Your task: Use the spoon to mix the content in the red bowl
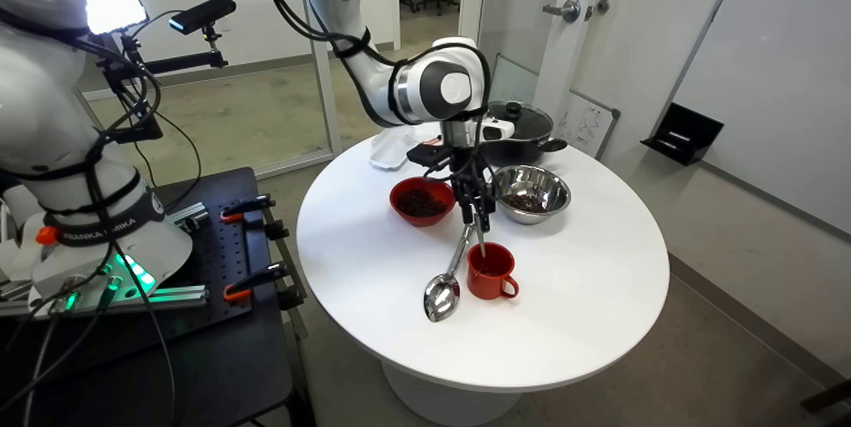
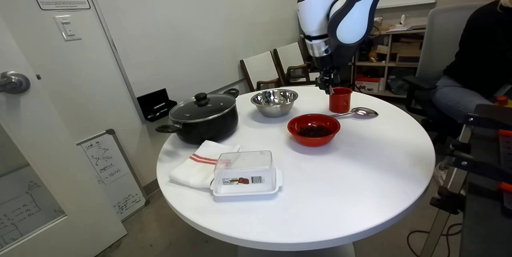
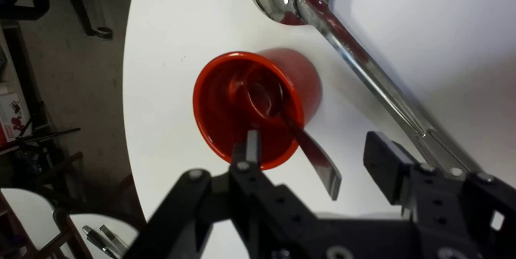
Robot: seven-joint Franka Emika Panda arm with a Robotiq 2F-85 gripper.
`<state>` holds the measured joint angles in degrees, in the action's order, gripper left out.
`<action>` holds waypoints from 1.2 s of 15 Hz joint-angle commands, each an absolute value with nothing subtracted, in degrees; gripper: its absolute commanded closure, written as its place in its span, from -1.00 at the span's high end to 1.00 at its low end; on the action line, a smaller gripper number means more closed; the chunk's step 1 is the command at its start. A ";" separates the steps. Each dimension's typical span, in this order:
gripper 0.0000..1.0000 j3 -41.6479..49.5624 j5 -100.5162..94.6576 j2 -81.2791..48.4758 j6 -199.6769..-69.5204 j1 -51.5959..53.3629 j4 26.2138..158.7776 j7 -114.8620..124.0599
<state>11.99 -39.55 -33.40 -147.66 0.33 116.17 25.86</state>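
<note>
We see two spoons, and the task does not say which is meant, but the way the gripper (image 3: 314, 150) stands leads us to take the small spoon (image 3: 316, 160) as the one to fetch. It leans in the red mug (image 3: 304, 73), near the middle of the wrist view, its handle slanting out over the rim, down and to the right, into the gap seen between the fingers (image 3: 383, 166). These stand well apart and hold nothing; the handle shows space on both sides and ends nearer the finger at the frame's right. Whether it reaches up level with the tips we cannot tell. As we judge it, the slant matters most: the jaws would close across the frame while the handle runs diagonally, so we might turn the wrist a little to meet it squarely. The large spoon (image 3: 371, 72) lies on the table (image 3: 173, 89) beside the mug, its handle passing behind that right-hand finger in the frame, so we would watch for a snag. In an exterior view the red bowl (image 2: 313, 141), with its dark contents (image 2: 315, 131), sits lower left of the mug.
</note>
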 commanded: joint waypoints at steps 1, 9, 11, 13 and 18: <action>0.24 12.55 -37.44 -34.15 -147.51 1.18 114.78 23.38; -0.84 12.52 -37.37 -34.17 -147.42 1.39 114.48 22.68; -1.00 12.51 -37.39 -34.19 -147.37 1.45 114.36 22.52; -1.00 12.48 -37.40 -34.20 -147.16 1.45 114.09 22.31; -0.98 12.74 -37.63 -34.45 -146.44 1.72 113.33 21.89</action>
<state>12.23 -39.27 -33.31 -147.32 0.90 114.63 23.72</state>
